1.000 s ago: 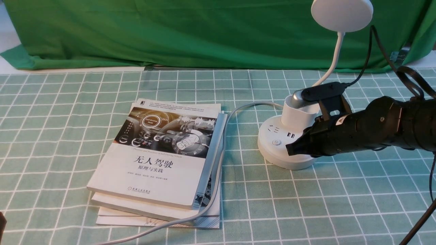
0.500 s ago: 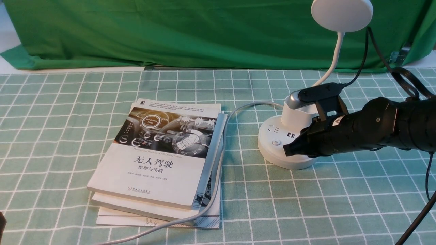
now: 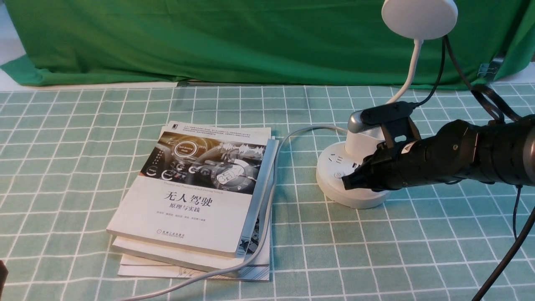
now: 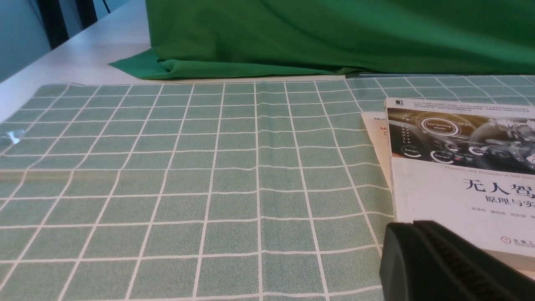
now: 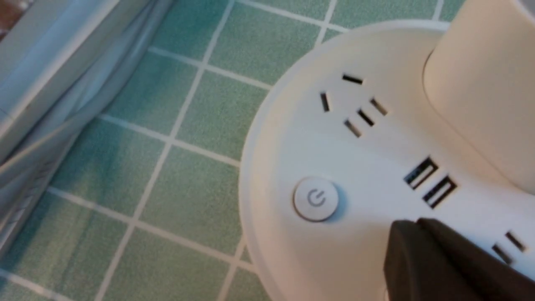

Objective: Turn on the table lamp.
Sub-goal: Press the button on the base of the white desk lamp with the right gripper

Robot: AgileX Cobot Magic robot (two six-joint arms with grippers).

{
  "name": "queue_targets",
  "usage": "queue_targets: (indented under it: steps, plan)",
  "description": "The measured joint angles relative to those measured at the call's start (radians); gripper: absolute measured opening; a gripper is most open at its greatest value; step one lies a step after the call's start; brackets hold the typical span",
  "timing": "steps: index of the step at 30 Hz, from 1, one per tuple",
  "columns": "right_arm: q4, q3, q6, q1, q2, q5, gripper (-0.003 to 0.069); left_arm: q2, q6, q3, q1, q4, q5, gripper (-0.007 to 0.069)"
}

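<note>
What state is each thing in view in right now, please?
table lamp, upright, head appears unlit.
power button, not touched, gripper tip just beside it.
right gripper, shut, over the lamp base.
left gripper, shut, low beside the books.
books, closed, stacked flat.
grey cord, slack, draped along the books' edge.

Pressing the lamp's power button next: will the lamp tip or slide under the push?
Likely no tipping: the table lamp has a wide, flat base and the power button sits inside its rim. Its thin gooseneck may wobble. A sideways shove from the right gripper could slide it.
</note>
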Motion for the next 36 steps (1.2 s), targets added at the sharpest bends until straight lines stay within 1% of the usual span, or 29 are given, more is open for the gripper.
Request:
queue_targets:
  steps: [9,12,16,36]
  plan:
    - [-0.001,0.001,0.0,0.0,-0.017,0.011,0.003,0.0,0.0,0.0,0.0,0.0,0.0,0.0021]
    - [-0.022,0.012,0.0,0.0,-0.047,0.048,0.003,0.0,0.0,0.0,0.0,0.0,0.0,0.0021]
    - [-0.044,0.014,-0.001,0.0,-0.072,0.057,0.003,0.0,0.0,0.0,0.0,0.0,0.0,0.0021]
    - [-0.059,0.017,-0.001,-0.001,-0.049,0.057,0.003,0.0,0.0,0.0,0.0,0.0,0.0,0.0021]
